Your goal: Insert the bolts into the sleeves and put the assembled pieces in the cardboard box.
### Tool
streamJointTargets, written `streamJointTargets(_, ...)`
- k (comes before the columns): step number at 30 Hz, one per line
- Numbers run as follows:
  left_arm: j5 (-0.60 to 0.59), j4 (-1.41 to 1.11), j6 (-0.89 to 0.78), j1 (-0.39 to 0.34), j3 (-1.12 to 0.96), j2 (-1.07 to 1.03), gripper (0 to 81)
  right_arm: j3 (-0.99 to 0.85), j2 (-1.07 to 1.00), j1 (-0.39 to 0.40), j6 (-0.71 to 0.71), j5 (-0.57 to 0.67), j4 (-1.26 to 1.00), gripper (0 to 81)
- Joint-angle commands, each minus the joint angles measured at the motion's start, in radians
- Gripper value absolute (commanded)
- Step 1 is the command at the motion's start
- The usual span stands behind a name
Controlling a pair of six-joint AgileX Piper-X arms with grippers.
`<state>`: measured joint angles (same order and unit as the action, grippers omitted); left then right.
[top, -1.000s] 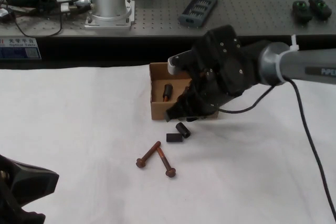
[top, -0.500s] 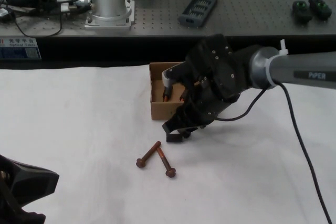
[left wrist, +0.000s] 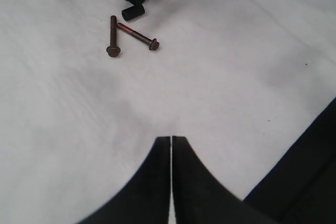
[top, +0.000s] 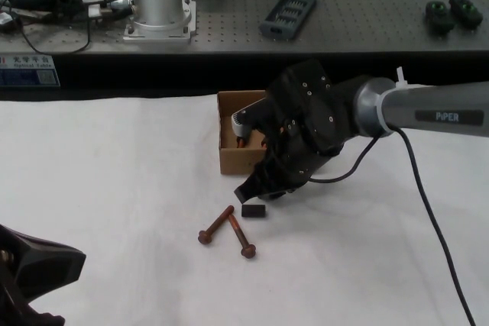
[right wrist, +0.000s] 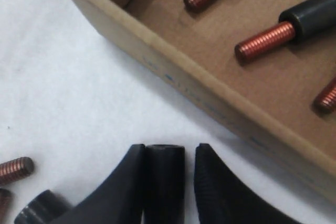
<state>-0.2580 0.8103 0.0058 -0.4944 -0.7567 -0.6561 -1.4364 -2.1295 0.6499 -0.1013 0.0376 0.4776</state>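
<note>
A black sleeve [right wrist: 164, 192] is bracketed by the right tool [right wrist: 169, 150], narrowly open, just beside the cardboard box [right wrist: 173, 67]. The left tool [left wrist: 171, 142] is seen closed and empty

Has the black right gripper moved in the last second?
Yes. The right gripper has come down from beside the brown cardboard box, toward the two copper-coloured bolts.

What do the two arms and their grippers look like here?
Right arm: grey tube with white lettering, a white cable tie, a black cable trailing off, and a bulky black wrist housing. Right gripper is black. Left gripper: two smooth black fingers tapering to tips.
</note>
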Motion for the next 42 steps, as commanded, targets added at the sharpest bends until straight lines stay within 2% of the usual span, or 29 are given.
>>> streamJointTargets(1, 0.019, 0.004, 0.024, 0.0, -0.003, 0.007, 0.6, -0.003, -0.016, 0.003, -0.008, 0.002, 0.031, 8.9)
streamJointTargets(2, 0.022, 0.004, 0.024, 0.0, -0.003, 0.007, 0.6, -0.003, -0.01, 0.005, -0.008, 0.002, 0.042, 2.8)
streamJointTargets(3, 0.024, 0.004, 0.024, 0.0, -0.003, 0.007, 0.6, -0.003, -0.004, 0.004, -0.008, 0.002, 0.052, 2.2)
streamJointTargets(14, 0.027, -0.001, 0.029, 0.0, -0.003, 0.007, 0.6, 0.035, 0.202, 0.004, -0.008, 0.002, 0.29, 1.8)
streamJointTargets(19, 0.028, -0.018, 0.114, 0.0, -0.003, -0.01, 0.6, 0.172, 0.367, 0.004, 0.007, 0.002, 0.301, 1.8)
streamJointTargets(25, 0.022, -0.119, 0.123, 0.0, -0.003, -0.107, 0.6, 0.401, 0.652, 0.004, 0.061, 0.026, 0.273, 1.8)
streamJointTargets(35, -0.04, -0.298, 0.213, 0.0, -0.003, -0.436, 0.1, 0.612, 1.112, 0.004, 0.202, 0.026, 0.267, 1.8)
streamJointTargets(37, -0.053, -0.358, 0.24, 0.0, -0.003, -0.514, 4.0, 0.627, 1.172, 0.004, 0.238, 0.026, 0.272, 1.8)
streamJointTargets(38, -0.055, -0.384, 0.248, 0.0, -0.003, -0.551, 8.4, 0.634, 1.201, 0.004, 0.248, 0.026, 0.271, 1.8)
streamJointTargets(42, -0.01, -0.499, 0.258, 0.0, -0.02, -0.672, 37.0, 0.647, 1.266, 0.004, 0.251, 0.026, 0.28, 1.8)
